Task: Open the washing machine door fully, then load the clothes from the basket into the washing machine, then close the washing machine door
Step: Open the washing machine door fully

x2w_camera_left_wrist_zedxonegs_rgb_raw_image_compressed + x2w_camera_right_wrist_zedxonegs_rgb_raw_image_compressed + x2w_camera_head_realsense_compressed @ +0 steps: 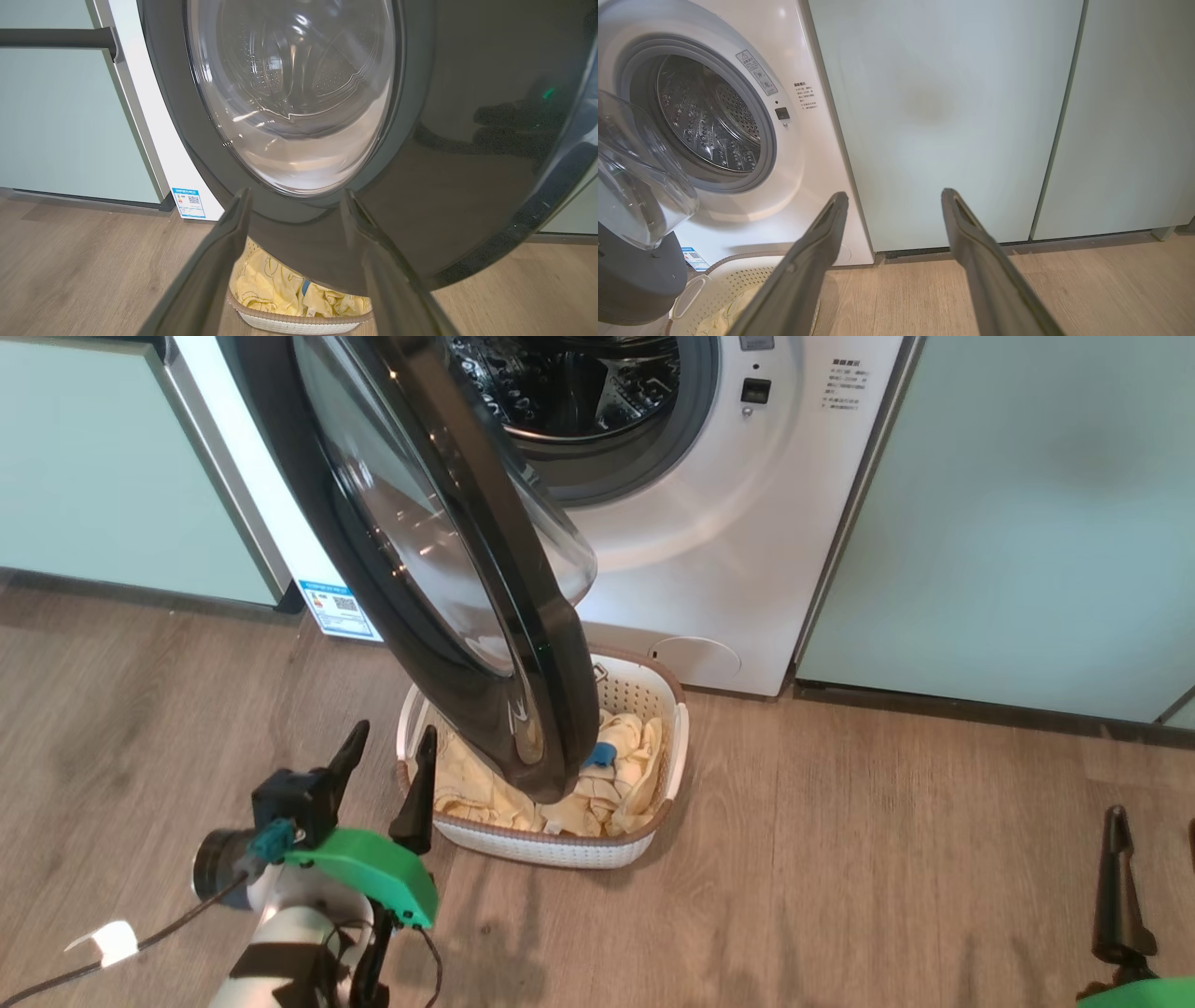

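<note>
Wood-grain floor (840, 896) lies nearest. Low on the left, the left gripper (392, 735) has its two dark fingers spread wide and holds nothing. Its tips are just beside the left rim of the basket (560, 849). The right gripper (895, 193) is also spread and empty, well apart to the right, facing pale green cabinets (948, 116). The basket sits on the floor before the washing machine (747, 569), with the clothes (625, 775) heaped inside it. The washing machine door (551, 709) stands partly swung out, its lower rim over the basket's middle. Behind it the steel drum (569, 383) lies exposed.
</note>
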Robot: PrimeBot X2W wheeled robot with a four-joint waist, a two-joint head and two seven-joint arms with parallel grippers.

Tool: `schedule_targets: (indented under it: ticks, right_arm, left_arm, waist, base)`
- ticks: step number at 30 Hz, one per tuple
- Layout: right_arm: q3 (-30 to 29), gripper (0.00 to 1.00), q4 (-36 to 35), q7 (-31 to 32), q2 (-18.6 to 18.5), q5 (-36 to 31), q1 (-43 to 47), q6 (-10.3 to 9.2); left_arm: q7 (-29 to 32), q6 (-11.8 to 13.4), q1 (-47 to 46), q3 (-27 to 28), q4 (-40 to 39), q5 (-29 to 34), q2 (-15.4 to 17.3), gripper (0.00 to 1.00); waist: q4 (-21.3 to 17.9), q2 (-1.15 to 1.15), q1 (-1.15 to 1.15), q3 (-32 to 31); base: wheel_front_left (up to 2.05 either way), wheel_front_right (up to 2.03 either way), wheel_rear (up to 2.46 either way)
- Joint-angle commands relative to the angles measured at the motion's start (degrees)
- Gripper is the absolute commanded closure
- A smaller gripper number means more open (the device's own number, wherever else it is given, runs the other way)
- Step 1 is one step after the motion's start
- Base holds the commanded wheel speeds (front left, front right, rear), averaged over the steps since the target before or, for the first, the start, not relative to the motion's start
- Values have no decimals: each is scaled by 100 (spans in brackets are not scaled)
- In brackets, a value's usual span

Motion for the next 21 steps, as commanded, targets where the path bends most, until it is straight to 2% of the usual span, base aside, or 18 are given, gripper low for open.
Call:
schedule_targets:
  ticks: [1,2,3,5,6,8,21]
  right_arm:
    - [108,0,-193,-6,-86,-29,-65,-16]
    - [103,0,-186,-2,-86,-35,-64,-16]
    - [100,0,-187,-5,-86,-39,-64,-16]
    - [104,0,-190,-10,-86,-36,-64,-16]
    - [105,0,-192,-14,-86,-30,-65,-16]
    - [102,0,-181,-22,-86,-18,-65,-16]
    - [118,0,-129,-69,-85,30,43,-16]
  left_arm:
    - [-37,52,-162,175,-152,-73,154,0]
    - [-37,39,-174,154,-131,-80,161,0]
    - [-38,36,-186,145,-124,-82,163,6]
    - [-40,35,-207,134,-114,-89,167,12]
    - [-41,32,-217,122,-109,-85,174,33]
    - [-41,26,-241,106,-89,-88,185,100]
    - [6,91,-561,148,-423,-116,333,100]
  waist:
    - [-2,0,-1,-15]
    - [0,0,-1,-20]
    - [2,0,-1,-20]
    - [1,0,-1,-17]
    - [1,0,-1,-14]
    - [1,0,-1,-16]
    - [-3,0,-1,-97]
  base:
    - [0,0,0]
    - [0,0,0]
    - [0,0,0]
    - [0,0,0]
    - [0,0,0]
    - [0,0,0]
    - [0,0,0]
